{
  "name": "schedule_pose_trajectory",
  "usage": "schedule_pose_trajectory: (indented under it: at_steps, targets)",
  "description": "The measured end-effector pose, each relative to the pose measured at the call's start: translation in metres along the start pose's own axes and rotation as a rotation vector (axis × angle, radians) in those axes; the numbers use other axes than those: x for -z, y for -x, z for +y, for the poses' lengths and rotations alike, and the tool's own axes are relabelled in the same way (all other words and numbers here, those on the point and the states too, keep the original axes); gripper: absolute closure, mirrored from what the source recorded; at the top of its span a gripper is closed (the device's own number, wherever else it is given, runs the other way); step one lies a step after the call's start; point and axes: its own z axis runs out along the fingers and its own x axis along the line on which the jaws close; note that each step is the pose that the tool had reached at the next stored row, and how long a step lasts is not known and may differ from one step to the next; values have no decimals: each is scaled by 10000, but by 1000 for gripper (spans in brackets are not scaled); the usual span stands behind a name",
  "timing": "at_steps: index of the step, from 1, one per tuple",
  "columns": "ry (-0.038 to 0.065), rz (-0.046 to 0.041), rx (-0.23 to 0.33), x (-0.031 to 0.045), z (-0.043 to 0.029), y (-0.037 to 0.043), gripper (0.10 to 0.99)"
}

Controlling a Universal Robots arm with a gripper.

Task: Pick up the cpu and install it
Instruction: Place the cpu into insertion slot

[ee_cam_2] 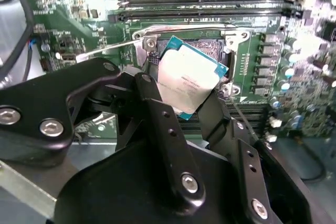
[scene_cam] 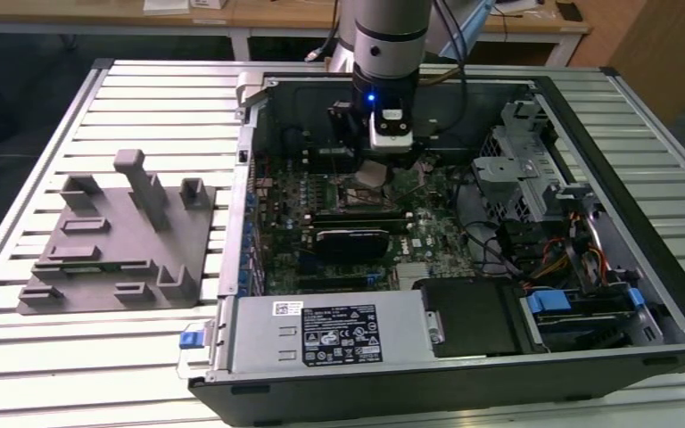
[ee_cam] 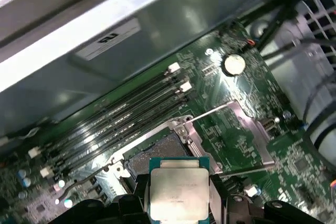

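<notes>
The arm's black two-fingered gripper is clenched on the cpu, a small flat square chip with a pale silver-grey metal top and a green rim, pinched by two opposite edges. It hangs just above the open square socket with a bright metal frame on the green motherboard, inside the open black computer case. I cannot tell whether the chip touches the socket, though it looks apart from it.

The step in hand appears to be bringing the chip over the socket. Doing it well calls for a level chip with its edges square to the frame and its corner mark matched to the socket's. It should also travel straight, so that nothing drags sideways across the contacts. In the second wrist view the chip looks skewed against the frame, though the camera's angle may account for that. The grip should sit on the edges only and stay firm without bending the chip.

By count:
- One cpu, one socket, one gripper with two fingers.
- Two thin wire levers standing clear of the socket.
- Four long black memory slots beside it, as far as I can tell.
- One round silver coin cell.
- One grey moulded plastic fixture with upright blocks on the slatted table outside the case
</notes>
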Motion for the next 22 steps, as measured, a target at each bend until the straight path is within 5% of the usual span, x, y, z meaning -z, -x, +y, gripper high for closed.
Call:
schedule_pose_trajectory:
  at_steps: [22]
  targets:
    - [-126, -47, -3985, -18, 0, -1, 545]
